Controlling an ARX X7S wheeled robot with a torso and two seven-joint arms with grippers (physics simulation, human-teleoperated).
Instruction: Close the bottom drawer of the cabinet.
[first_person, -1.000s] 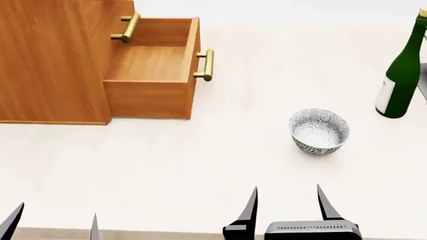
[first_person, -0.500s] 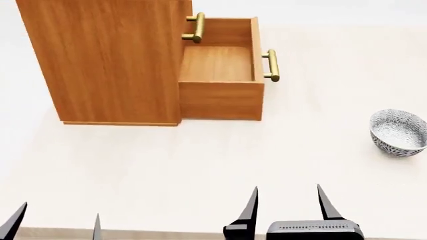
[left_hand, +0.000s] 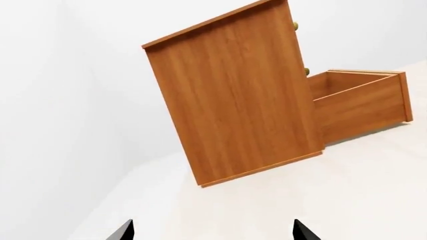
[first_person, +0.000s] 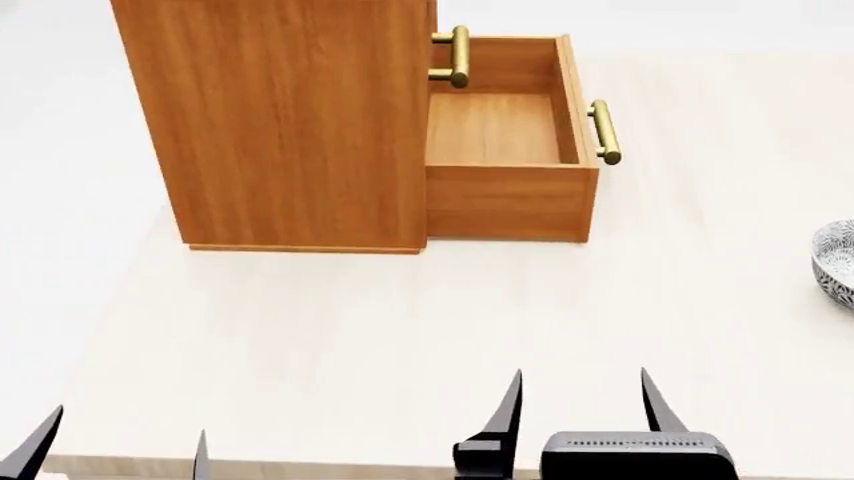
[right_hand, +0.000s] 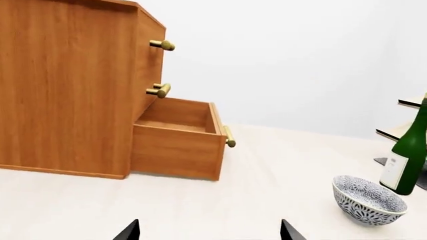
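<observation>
Standing near the middle of the head view, the cabinet (first_person: 287, 125) has slid rightward in the frame since 0.5 s ago, and the bottom drawer (first_person: 507, 150) juts out of its right side, pulled well open, its brass handle (first_person: 605, 131) on the face turned away from the cabinet. The bowl (first_person: 837, 262), far right of the cabinet, is now cut by the frame edge, where earlier it showed whole. Well in front of the cabinet, at the near table (first_person: 400, 340) edge, the right gripper (first_person: 581, 405) holds its 2 dark fingers spread with nothing between them, and the left gripper (first_person: 114, 445) likewise stands parted and empty. From the left wrist view, the cabinet (left_hand: 233, 100) shows its plain side panel, the drawer (left_hand: 360, 105) protruding beyond it, both far from the parted fingertips (left_hand: 123, 231). From the right wrist view, the cabinet (right_hand: 67, 85) shows 3 handles, the lowest drawer (right_hand: 180, 140) open; the bowl (right_hand: 368, 200) and a green bottle (right_hand: 407, 155) stand well apart from the cabinet, near each other.
</observation>
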